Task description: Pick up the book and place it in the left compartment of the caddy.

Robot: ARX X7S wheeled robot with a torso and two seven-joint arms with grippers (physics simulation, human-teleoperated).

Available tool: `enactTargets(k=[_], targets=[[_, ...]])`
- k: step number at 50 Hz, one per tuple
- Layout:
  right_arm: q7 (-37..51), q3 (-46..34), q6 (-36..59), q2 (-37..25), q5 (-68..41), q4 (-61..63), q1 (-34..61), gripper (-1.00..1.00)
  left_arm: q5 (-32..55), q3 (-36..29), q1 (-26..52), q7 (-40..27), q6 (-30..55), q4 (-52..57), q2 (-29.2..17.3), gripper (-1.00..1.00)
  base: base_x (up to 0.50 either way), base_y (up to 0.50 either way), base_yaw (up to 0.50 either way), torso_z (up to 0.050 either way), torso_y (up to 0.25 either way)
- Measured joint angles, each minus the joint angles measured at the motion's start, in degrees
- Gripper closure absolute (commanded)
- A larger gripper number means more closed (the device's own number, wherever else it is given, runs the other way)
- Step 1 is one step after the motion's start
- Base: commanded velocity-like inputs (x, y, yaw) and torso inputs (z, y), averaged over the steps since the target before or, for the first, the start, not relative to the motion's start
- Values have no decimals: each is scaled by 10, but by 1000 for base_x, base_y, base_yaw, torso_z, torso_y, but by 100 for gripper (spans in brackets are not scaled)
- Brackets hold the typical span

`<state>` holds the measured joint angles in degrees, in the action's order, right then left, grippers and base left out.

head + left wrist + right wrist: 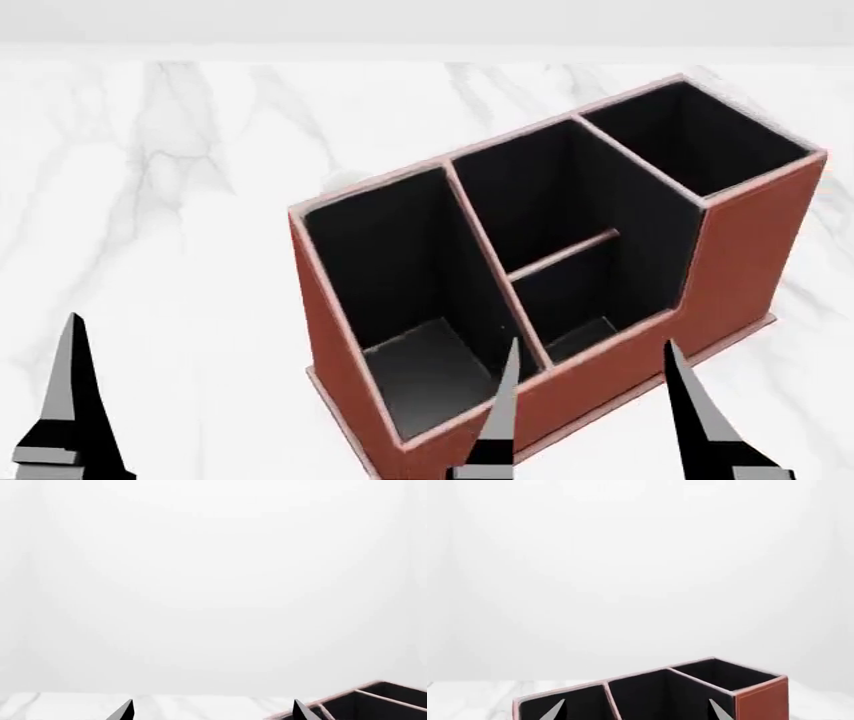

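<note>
Bare simulated white marble tabletop

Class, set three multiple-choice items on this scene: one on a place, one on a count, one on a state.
1. The caddy stands on: A a marble table; B a wooden shelf; C a carpet.
2. Its middle column is split into: A two; B three; C four.
3. The left compartment is: A empty; B holding a book; C lidded.

Key: A, white veined marble surrounds it; A, one divider crosses that column; A, its black floor shows bare and no book is in view.
</note>
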<state>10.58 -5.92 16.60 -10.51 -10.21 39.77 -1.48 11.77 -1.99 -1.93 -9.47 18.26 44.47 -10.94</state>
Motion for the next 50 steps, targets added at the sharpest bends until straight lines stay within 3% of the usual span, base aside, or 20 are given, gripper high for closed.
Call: enactTargets(k=[33,50], targets=[[30,-14,5,-16,0,-3,6,-100,20,-7,3,-24,-5,-4,-20,-100,0,-500,0,0,0],[65,-22,-6,-23,42,-6,10,-100,27,-13,3,-35,-9,-5,-30,-100,0,-17,27,0,0]])
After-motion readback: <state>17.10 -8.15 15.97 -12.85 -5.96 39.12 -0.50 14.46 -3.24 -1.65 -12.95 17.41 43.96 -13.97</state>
